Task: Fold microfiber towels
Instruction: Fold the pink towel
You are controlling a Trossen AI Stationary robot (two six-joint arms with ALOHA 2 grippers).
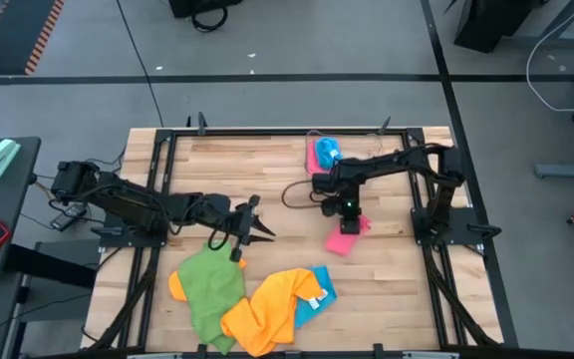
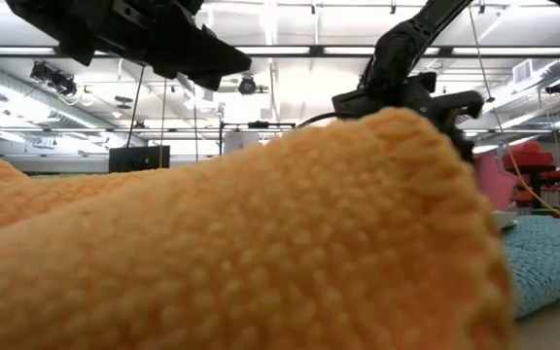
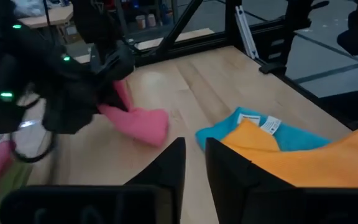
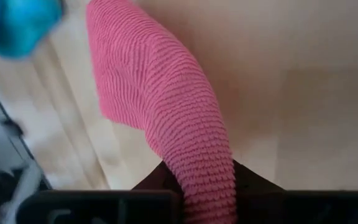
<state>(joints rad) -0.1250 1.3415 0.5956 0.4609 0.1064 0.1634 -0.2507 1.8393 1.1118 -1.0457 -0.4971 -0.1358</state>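
Right tool [image 1: 348,212] pinched shut on one edge of the pink towel [image 1: 344,237], right of centre on the surface [image 1: 287,165]; the cloth trails onto the wood, so I judge I'm dragging it out flat for folding. Left tool [image 1: 250,231] hangs empty over the near-left heap, fingers [image 3: 166,171] nearly together with a slim gap. That heap holds the green towel [image 1: 210,289], orange towel [image 1: 267,311] and blue towel [image 1: 317,294], overlapped and unfolded. More pink and blue cloth [image 1: 324,154] sits at the far edge.
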